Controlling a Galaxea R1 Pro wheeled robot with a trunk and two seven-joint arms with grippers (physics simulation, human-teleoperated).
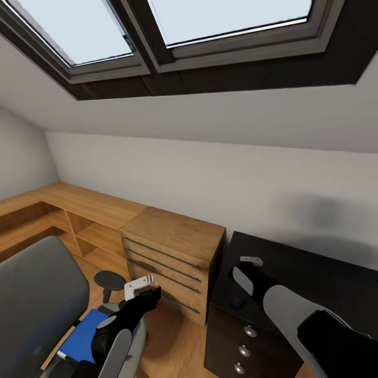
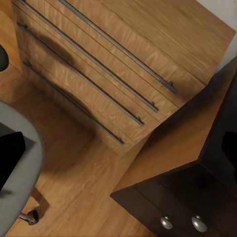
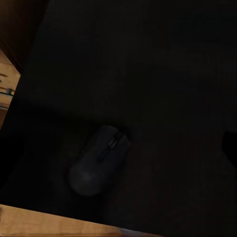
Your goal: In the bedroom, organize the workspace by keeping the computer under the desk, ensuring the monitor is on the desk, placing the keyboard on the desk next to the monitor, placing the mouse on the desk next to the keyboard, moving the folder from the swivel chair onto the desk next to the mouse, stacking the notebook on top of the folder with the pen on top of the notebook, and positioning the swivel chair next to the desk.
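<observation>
Mouse (image 3: 98,167) dark on the dark tabletop (image 3: 163,74), hard to make out, just below the right gripper (image 1: 251,261). Folder (image 1: 84,336) on chair (image 1: 37,299) seat, partly hidden by left arm, below left gripper (image 1: 139,284). Both grippers empty. Oak drawers (image 1: 173,257) beside the tabletop edge; floor gap narrow. No writing legible.
</observation>
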